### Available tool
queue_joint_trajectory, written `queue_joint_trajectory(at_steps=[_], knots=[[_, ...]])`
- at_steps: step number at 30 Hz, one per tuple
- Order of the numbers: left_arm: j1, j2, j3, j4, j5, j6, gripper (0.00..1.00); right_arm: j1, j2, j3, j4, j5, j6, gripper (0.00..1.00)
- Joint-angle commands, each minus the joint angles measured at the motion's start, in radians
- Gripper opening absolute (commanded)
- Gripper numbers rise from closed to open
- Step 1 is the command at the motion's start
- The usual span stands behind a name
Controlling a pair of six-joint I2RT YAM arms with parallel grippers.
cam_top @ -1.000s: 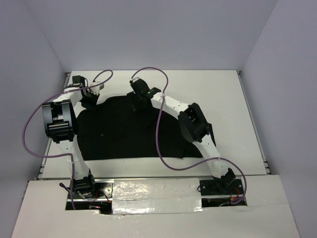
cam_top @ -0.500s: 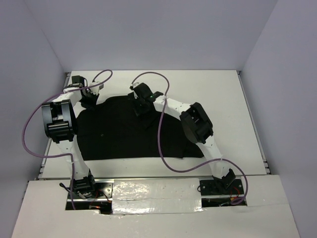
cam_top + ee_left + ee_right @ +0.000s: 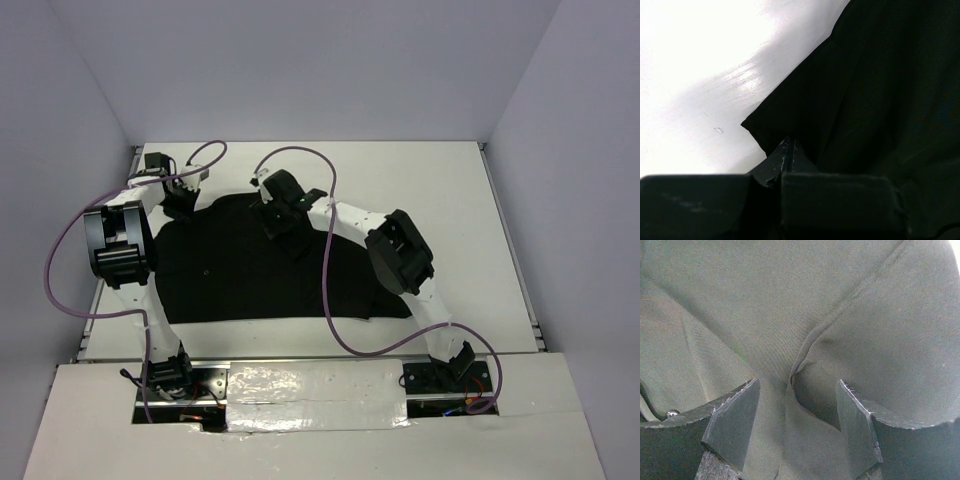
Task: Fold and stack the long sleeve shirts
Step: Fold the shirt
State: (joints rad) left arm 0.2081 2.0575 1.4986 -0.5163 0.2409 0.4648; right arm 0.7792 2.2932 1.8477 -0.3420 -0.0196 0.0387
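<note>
The black long sleeve shirt [image 3: 250,270] lies spread across the white table [image 3: 450,200]. My left gripper [image 3: 183,207] is at its far left corner. In the left wrist view the gripper [image 3: 788,144] is shut on the shirt [image 3: 880,90] just behind the pointed corner, which rests on the table [image 3: 700,75]. My right gripper [image 3: 280,218] is down on the shirt's far edge near the middle. In the right wrist view it [image 3: 795,425] stands open, its fingers [image 3: 732,425] on either side of a raised fold of the shirt [image 3: 765,305]. No tag shows.
Purple cables [image 3: 330,300] loop from both arms over the shirt and the table. White walls stand close to the table on the left, back and right. Bare table [image 3: 470,280] lies right of the shirt. The arm bases [image 3: 170,375] stand at the near edge.
My right gripper has shifted a little to the left and nearer over the shirt's far edge. The left gripper has stayed where it was, still shut.
</note>
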Motion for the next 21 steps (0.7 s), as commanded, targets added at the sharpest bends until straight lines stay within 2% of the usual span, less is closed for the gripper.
queue_joint_trajectory(at_steps=[1, 8, 13, 16, 17, 19, 20, 21], knots=[[0.008, -0.026, 0.014, -0.007, 0.017, -0.009, 0.0, 0.018, -0.014, 0.06, 0.048, 0.004, -0.029, 0.7], [0.017, -0.03, 0.011, -0.007, 0.024, -0.008, 0.0, 0.023, 0.083, 0.128, -0.066, 0.11, -0.03, 0.69], [0.022, -0.02, 0.023, -0.011, 0.026, -0.014, 0.0, 0.023, 0.094, 0.139, -0.083, 0.124, -0.03, 0.58], [0.022, -0.022, 0.025, -0.01, 0.029, -0.015, 0.0, 0.023, 0.097, 0.137, -0.086, 0.115, -0.03, 0.41], [0.022, -0.025, 0.022, -0.01, 0.029, -0.015, 0.0, 0.023, 0.094, 0.136, -0.083, 0.118, -0.03, 0.27], [0.022, -0.03, 0.017, -0.008, 0.026, -0.011, 0.0, 0.023, 0.086, 0.128, -0.081, 0.142, -0.025, 0.13], [0.024, -0.03, 0.017, -0.008, 0.023, -0.009, 0.0, 0.023, 0.071, 0.127, -0.078, 0.158, -0.023, 0.0], [0.022, -0.03, 0.015, -0.007, 0.015, -0.006, 0.0, 0.02, 0.058, 0.116, -0.069, 0.171, -0.022, 0.0]])
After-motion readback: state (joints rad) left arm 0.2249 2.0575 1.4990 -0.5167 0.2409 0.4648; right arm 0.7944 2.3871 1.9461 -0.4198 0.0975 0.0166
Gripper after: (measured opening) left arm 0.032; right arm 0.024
